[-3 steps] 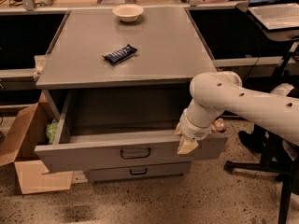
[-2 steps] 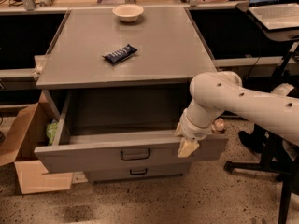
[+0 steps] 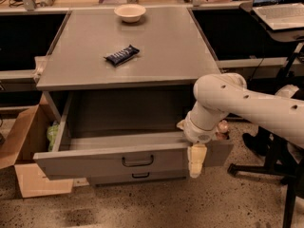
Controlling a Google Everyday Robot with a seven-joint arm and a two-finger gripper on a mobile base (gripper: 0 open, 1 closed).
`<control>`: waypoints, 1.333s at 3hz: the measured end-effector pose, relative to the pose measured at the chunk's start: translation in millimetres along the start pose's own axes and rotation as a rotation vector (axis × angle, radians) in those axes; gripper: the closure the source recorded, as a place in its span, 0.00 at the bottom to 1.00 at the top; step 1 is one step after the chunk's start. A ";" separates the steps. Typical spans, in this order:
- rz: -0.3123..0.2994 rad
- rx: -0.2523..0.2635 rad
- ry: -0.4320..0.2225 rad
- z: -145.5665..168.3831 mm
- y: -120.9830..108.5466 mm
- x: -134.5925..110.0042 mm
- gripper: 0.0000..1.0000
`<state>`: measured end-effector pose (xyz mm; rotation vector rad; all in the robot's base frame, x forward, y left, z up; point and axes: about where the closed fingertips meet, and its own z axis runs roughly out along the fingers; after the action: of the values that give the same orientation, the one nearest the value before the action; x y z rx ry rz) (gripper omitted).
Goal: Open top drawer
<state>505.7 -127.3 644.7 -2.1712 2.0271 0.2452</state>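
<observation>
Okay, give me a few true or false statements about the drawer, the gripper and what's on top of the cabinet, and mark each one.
1. The top drawer is pulled out, with its inside showing. True.
2. The gripper is at the drawer's centre handle. False: it is at the right end of the drawer front, away from the handle.
3. A bowl sits near the back edge of the cabinet top. True.
4. The dark snack bar lies inside the bowl. False: it lies flat on the cabinet top, apart from the bowl.
5. A cardboard box stands on the floor beside the cabinet. True.
</observation>
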 end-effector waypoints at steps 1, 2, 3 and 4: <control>-0.020 -0.020 -0.005 3.1 14.4 2.4 0.00; -0.022 -0.016 0.001 -1.6 37.6 11.7 0.18; -0.005 0.002 0.007 -10.6 61.9 26.0 0.43; 0.006 0.012 0.010 -16.4 75.5 34.7 0.64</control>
<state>432.8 -169.9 652.3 -2.1636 2.0354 0.2223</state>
